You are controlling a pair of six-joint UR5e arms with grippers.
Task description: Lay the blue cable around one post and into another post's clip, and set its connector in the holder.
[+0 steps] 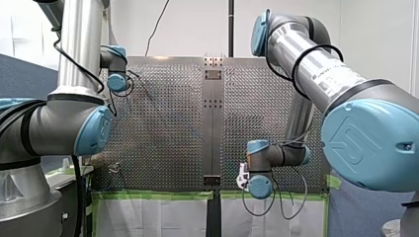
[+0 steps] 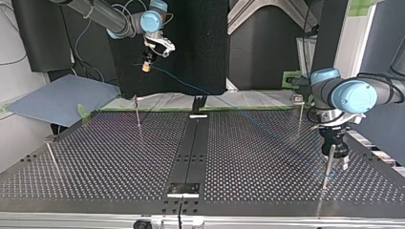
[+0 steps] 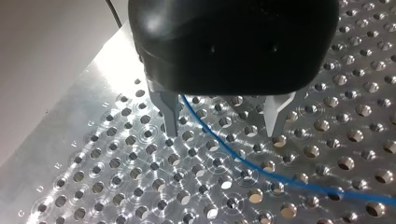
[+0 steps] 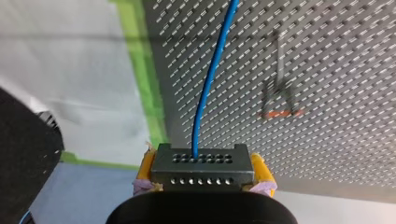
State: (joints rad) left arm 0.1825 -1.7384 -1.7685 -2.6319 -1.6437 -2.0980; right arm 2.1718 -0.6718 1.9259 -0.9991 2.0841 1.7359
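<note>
Table (image 3: 116, 177) | blue cable (image 3: 280, 179) between left gripper (image 3: 223, 135) fingers (spread) | right gripper (image 4: 204, 171) clamps connector (image 4: 224, 163)

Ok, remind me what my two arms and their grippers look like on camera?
Both are silver tubes with light blue joint caps and grey joint housings, with black cables looped along them: my left arm and my right arm. There is a glossy black body and two narrow metal fingers on my left gripper, and a black body with yellow pads on my right gripper.
</note>
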